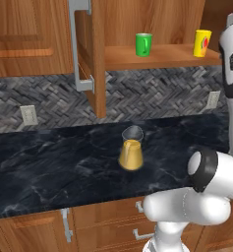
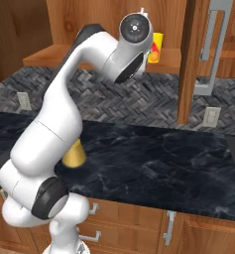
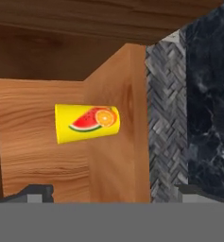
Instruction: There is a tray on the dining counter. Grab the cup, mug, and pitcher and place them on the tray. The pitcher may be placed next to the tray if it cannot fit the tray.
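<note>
- You're lining up on the cup (image 3: 87, 124), sitting on the open cabinet shelf (image 1: 162, 56). It looks light, stiff and slick, so I'd grab it mid-body.
- Your gripper (image 3: 113, 191) is hanging wide open, holding nothing.
- I'm counting one cup, one mug (image 1: 143, 44) sharing that shelf, and one pitcher (image 1: 131, 149) down on the counter (image 1: 49, 157).

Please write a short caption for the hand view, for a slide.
Open gripper faces the yellow cup on the wooden cabinet shelf.

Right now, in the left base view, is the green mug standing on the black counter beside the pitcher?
No, the mug stands up on the wooden shelf, while the pitcher sits alone on the counter below.
</note>
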